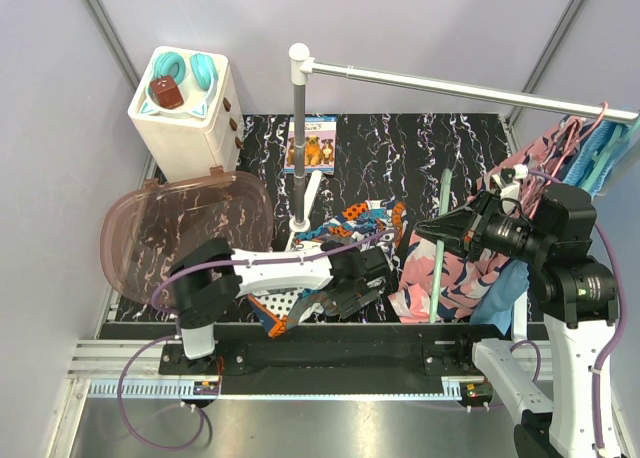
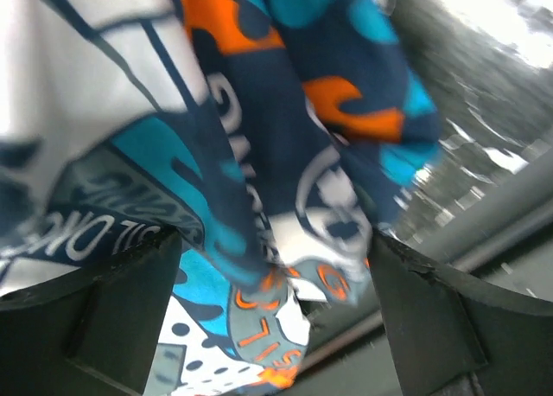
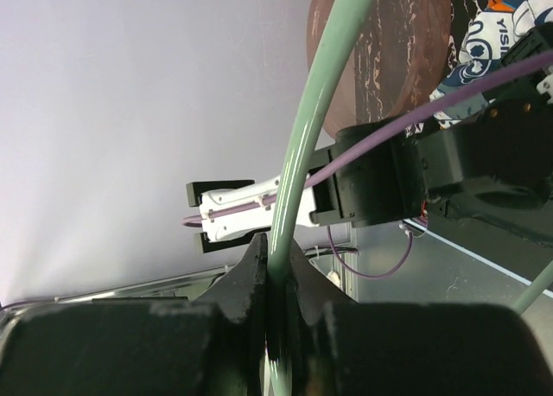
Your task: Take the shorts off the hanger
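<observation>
Nearest me, just right of the foot of the upright pole (image 1: pixel 298 148), my left gripper (image 1: pixel 350 288) hangs low over the patterned shorts (image 1: pixel 365 218). They lie crumpled on the table (image 1: pixel 400 148) around the pole's foot, off any hanger as far as I can see, so I judge that pair done. My left fingers (image 2: pixel 432 318) stand wide apart with the orange, blue and white cloth filling the gap between them. They are not closed on it, and I cannot tell whether either pad touches it.

Further right of the pole, my right gripper (image 1: pixel 437 228) is pinched tight on the thin rod of the green hanger (image 1: pixel 437 278), fingers together with only the rod between them. The pink shorts (image 1: pixel 460 278) drape beside and under that rod; I judge they have yet to come off. The light blue shorts (image 1: pixel 505 293) sit just past them, further from the pole, and I cannot tell if a hanger holds them. Far right of the pole, at the end of its bar (image 1: pixel 450 81), more hangers (image 1: pixel 585 143) hang.
</observation>
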Available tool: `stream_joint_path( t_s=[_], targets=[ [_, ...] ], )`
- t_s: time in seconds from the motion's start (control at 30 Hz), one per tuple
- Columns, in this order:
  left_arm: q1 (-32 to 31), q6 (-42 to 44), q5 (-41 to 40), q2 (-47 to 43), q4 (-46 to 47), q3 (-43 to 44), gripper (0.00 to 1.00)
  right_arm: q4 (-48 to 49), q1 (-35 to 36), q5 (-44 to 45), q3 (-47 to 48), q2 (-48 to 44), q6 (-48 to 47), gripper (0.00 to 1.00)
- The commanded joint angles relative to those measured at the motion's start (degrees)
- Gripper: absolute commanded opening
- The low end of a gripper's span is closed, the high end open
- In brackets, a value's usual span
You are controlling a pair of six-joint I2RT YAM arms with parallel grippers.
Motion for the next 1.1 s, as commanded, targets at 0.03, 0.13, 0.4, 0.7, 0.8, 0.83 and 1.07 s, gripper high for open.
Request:
stream_joint_path(
  t_s=[0.03,0.13,0.4,0.7,0.8,0.83,1.07],
  targets=[
    [3.1,1.9,0.4,2.6,4.0,1.7,0.88,2.3,-0.2,0.3,2.4,2.1,-2.1,0.0],
    [3.5,1.5,0.0,3.3,4.0,1.7,0.72,2.3,-0.1,0.3,3.7,3.5,-3.0,0.0],
    [3.5,-0.8,0.1,1.1,3.7,0.3,0.04,2.9,-0.1,-0.9,3.0,4.0,-2.9,0.0],
    [3.5,-10.5,-2.1,-17.4,-4.5,4.6,0.0,2.3,0.0,-3.5,3.6,3.8,-4.8,0.0],
    [3.9,-13.4,-2.1,-26.0,-6.1,5.1,0.0,1.3,0.0,-3.7,3.6,3.6,-5.8,0.0],
    [4.4,-14.3,-1.7,-27.6,-6.9,4.9,0.0,1.0,0.0,-3.8,3.6,3.6,-6.0,0.0],
    [17.4,-18.5,0.3,-42.1,-10.6,6.1,0.0,0.4,-0.1,-4.8,3.6,3.5,-6.7,0.0]
  ],
)
